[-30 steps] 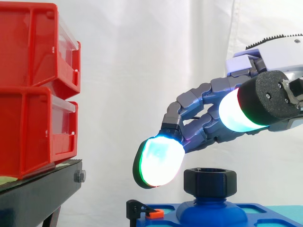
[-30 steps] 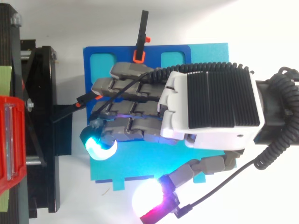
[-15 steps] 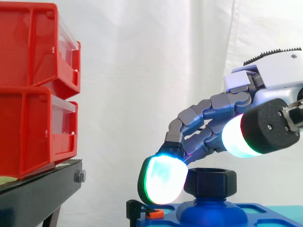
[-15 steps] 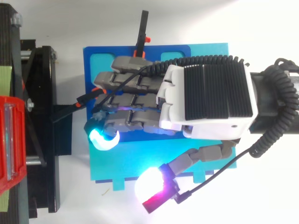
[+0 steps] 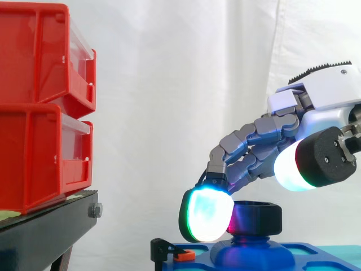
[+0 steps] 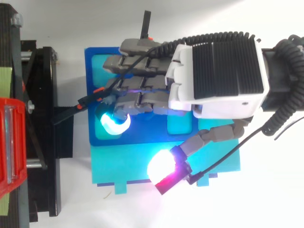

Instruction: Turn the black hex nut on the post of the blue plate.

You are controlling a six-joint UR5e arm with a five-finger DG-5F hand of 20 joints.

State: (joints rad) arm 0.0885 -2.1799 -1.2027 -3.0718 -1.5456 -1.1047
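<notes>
The fingers [image 5: 248, 144] are bent well down and curled over the black hex nut [image 5: 258, 217], so I read the hand [image 6: 218, 71] as still open round it from above and from the left. It is not gripping the nut.

Far to the left of the fingers, two red bins [image 5: 39, 107] sit stacked on the black stand [image 5: 45, 234], with the white curtain [image 5: 169, 84] behind everything. Closer in, just below and left of the leading fingertip, a small black clip with an orange piece [image 5: 169, 251] sits at the edge of the blue plate [image 6: 91, 80].

The leading fingertip pad [image 5: 206, 214] glows cyan with a green rim and lies against the nut's left flank in my side view. There is a magenta glow on the nut just beside it. The nut sits on the blue post [image 5: 251, 253] directly under the curled fingers.

To the right, the thumb [image 5: 304, 166] glows white and stands off, higher than the nut and not touching it. From above it hangs over the teal sheet [image 6: 123, 166] under the plate, apart from the fingers.
</notes>
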